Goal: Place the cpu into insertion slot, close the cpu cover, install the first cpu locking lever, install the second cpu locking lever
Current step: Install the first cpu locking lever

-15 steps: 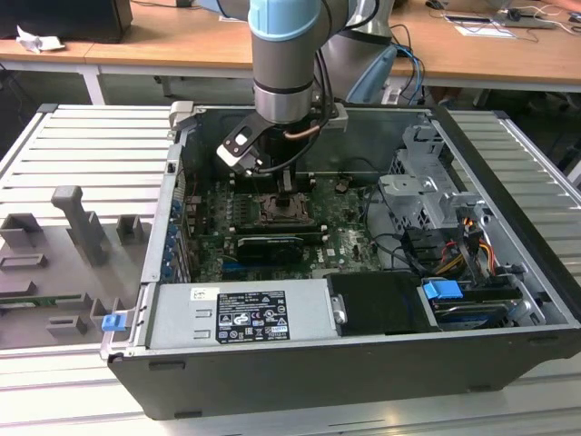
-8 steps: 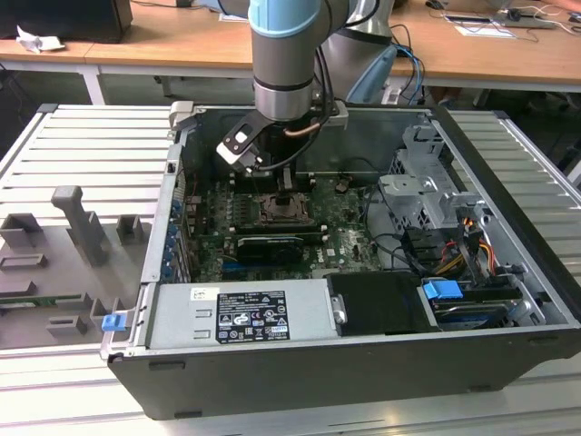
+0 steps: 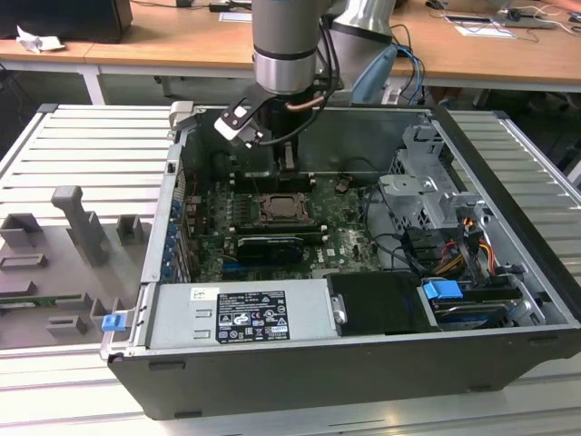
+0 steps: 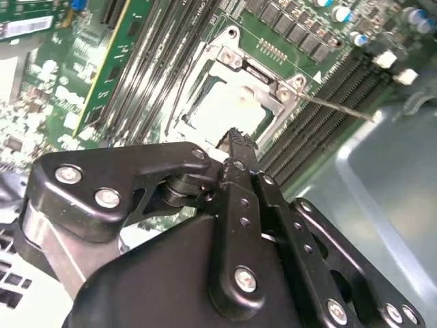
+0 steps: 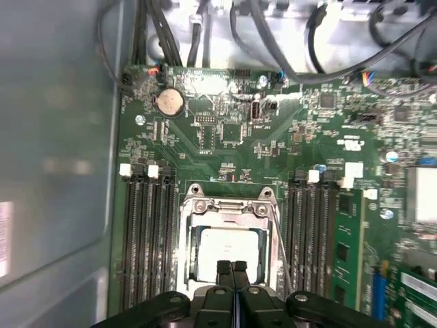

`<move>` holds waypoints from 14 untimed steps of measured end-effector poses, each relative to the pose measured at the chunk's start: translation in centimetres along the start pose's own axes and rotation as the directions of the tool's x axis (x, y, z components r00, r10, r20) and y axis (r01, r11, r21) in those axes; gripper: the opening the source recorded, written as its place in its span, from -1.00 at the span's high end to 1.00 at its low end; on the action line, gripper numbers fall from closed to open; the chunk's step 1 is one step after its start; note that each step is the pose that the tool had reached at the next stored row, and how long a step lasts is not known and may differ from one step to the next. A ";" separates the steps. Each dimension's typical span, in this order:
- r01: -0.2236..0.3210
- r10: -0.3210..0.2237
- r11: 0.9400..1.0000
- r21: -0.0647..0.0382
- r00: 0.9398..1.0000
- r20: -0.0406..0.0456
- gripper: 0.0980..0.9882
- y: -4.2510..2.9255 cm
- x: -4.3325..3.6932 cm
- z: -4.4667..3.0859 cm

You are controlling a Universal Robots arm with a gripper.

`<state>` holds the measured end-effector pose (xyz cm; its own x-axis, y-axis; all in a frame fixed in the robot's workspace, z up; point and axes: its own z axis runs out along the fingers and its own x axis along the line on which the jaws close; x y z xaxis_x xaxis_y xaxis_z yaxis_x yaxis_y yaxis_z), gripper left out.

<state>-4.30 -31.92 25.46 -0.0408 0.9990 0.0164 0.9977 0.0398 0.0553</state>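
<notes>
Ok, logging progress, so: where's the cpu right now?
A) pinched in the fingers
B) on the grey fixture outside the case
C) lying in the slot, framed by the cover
C: in the first wrist view the pale cpu lies flat within the window of the cover, and the shut fingers hold nothing.

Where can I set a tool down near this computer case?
Bare ribbed table beyond the grey fixture blocks at the exterior view's left, and at its right past the case. Crowded: around the insertion slot and the cabled drive cage.
</notes>
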 end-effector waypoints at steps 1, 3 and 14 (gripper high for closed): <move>0.000 0.000 1.000 0.000 1.000 0.000 0.98 0.04 0.01 -0.75; 0.000 0.000 1.000 0.000 1.000 0.000 0.98 0.08 0.02 -1.42; 0.254 -0.254 0.967 0.005 0.967 0.002 0.98 0.07 0.03 -1.48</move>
<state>-4.31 -31.91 26.94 -0.2925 0.9563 0.0000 0.9550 0.2921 0.0525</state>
